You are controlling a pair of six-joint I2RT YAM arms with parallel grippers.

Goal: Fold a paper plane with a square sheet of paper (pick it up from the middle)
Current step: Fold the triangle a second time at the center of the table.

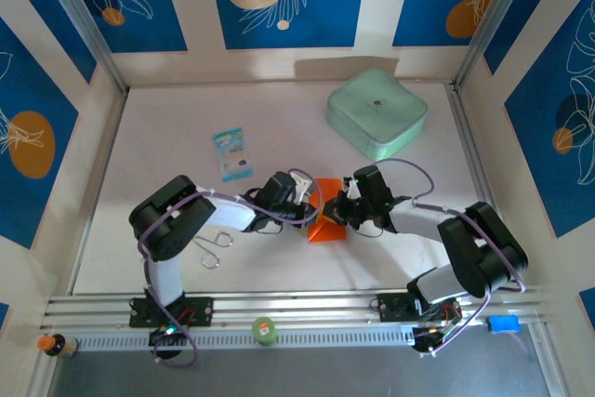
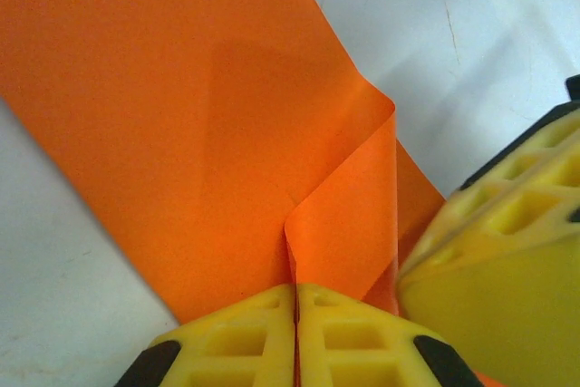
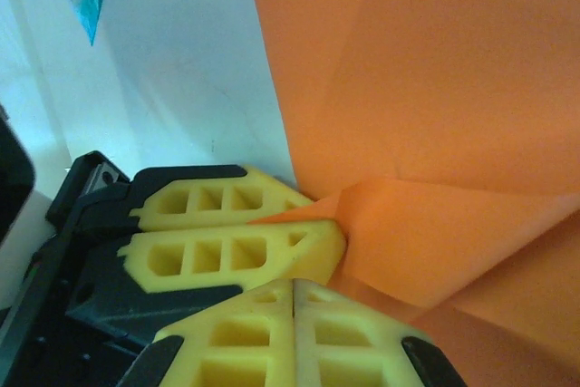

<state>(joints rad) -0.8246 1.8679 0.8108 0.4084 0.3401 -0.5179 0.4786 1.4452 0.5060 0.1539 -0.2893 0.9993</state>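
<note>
**A:** Where is there room to come in?

**B:** Around the thin bright orange square sheet of paper (image 1: pixel 327 226) the white table (image 1: pixel 279 118) lies bare toward 12 o'clock, and at 6 down to the metal rail (image 1: pixel 307 309).

**A:** And what blocks?

**B:** The left gripper (image 2: pixel 295 289), pinched on the sheet, fills 9 o'clock with its arm. The right gripper (image 3: pixel 294 284), closed and just beside it, fills 3. A rounded mint-green box (image 1: pixel 376 113) sits at 1, a small blue-and-white packet (image 1: pixel 232 153) at 10, a bent wire hook (image 1: pixel 216 246) at 8.
</note>
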